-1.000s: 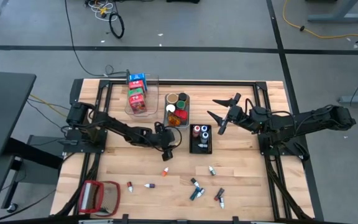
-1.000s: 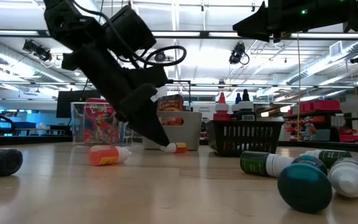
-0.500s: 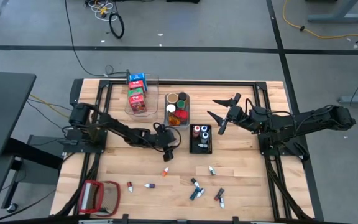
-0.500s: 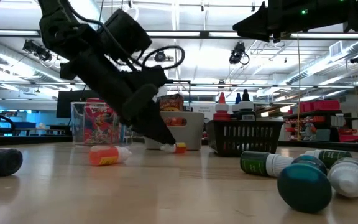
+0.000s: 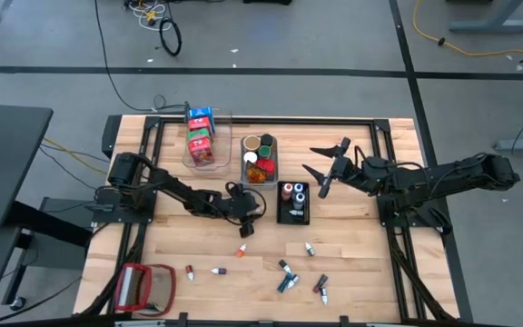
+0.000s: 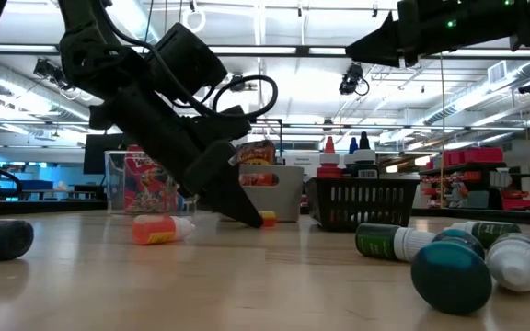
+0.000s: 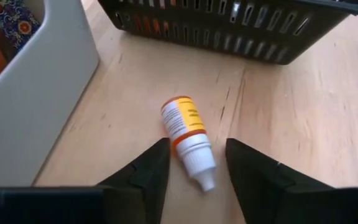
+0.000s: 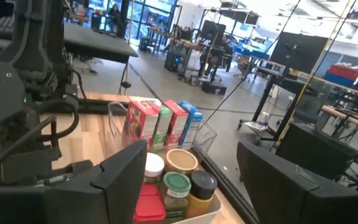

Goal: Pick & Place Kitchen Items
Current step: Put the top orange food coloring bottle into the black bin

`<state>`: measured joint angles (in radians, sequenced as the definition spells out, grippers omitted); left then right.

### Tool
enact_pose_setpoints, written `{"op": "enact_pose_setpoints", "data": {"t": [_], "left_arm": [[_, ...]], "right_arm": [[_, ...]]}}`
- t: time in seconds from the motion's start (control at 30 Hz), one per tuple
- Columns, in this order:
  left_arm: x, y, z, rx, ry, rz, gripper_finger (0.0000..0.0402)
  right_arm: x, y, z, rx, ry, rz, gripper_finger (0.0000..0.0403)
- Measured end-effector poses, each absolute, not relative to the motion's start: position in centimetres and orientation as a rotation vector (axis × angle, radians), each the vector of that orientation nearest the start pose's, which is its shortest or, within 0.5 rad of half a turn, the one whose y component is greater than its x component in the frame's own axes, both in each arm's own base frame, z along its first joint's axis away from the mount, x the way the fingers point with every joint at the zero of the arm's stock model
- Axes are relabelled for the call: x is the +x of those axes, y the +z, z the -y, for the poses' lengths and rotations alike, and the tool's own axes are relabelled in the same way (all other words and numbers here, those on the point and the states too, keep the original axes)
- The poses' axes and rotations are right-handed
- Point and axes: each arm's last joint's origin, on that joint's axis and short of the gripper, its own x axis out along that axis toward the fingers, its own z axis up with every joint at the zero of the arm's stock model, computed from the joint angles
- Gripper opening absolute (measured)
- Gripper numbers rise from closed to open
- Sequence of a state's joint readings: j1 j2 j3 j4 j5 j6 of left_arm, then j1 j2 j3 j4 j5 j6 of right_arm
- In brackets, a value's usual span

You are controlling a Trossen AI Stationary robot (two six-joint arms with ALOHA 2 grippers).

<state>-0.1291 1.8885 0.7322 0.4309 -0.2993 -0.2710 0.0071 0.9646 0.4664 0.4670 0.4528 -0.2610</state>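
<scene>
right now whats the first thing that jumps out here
The left hand is down on the table between the grey bin and the black basket, fingers straddling a small orange-labelled bottle. More tiny bottles lie scattered along the near edge, while the right hand hangs open above.

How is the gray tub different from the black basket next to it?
The gray plastic bin has smooth solid walls; the black basket has slotted walls. The gray bin holds round jars; the black basket holds upright little bottles. Both are small rectangular containers standing side by side on the wooden table.
</scene>
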Motion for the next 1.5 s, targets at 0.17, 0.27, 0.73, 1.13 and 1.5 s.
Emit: {"op": "enact_pose_setpoints", "data": {"t": [0.17,0.27,0.73,1.13,1.5], "left_arm": [[32.6,9.1,3.4,-0.107,0.257,-0.677,0.0113],[32.6,9.1,3.4,-0.109,0.257,-0.672,0.0087],[34.0,11.6,4.5,-0.055,0.204,-0.569,0.0084],[35.1,17.6,4.3,0.114,0.299,-0.398,0.0091],[38.0,16.4,4.3,0.099,0.157,-0.414,0.0085]], "right_arm": [[20.7,24.6,1.0,-0.183,-0.392,-0.143,0.0261],[20.7,23.8,0.7,-0.176,-0.258,-0.212,0.0261],[20.7,23.4,0.2,-0.152,-0.091,-0.24,0.0261],[20.8,23.8,0.2,-0.152,-0.101,-0.198,0.0261],[20.8,23.9,0.2,-0.154,-0.103,-0.182,0.0261]]}}
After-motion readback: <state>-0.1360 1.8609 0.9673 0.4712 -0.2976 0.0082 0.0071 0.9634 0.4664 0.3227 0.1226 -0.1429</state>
